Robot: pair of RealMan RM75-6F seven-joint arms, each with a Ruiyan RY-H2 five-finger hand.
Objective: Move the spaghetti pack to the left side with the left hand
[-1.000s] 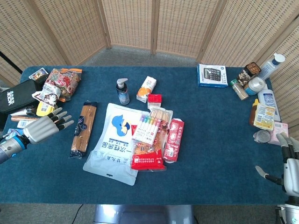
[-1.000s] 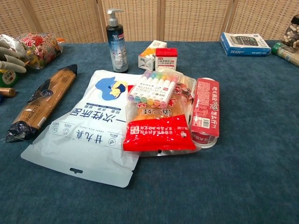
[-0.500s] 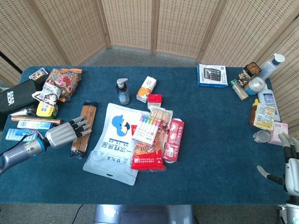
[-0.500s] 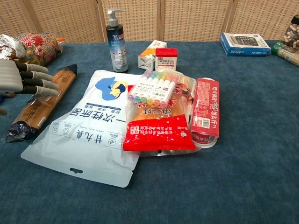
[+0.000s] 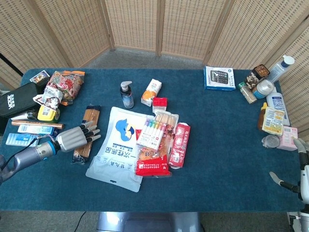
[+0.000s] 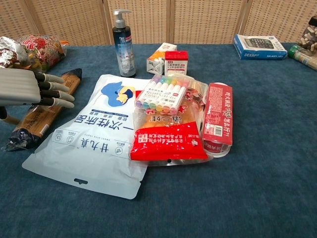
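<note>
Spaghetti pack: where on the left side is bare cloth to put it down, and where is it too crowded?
Bare cloth lies along the near left edge, in front of the left hand and left of the white pouch. The far left is crowded: black case, snack bag, blue strip. The spaghetti pack lies beside the pouch.

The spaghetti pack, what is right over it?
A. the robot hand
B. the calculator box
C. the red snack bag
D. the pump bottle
A: the left robot hand hangs with fingers stretched out over the spaghetti pack, not yet gripping it.
</note>
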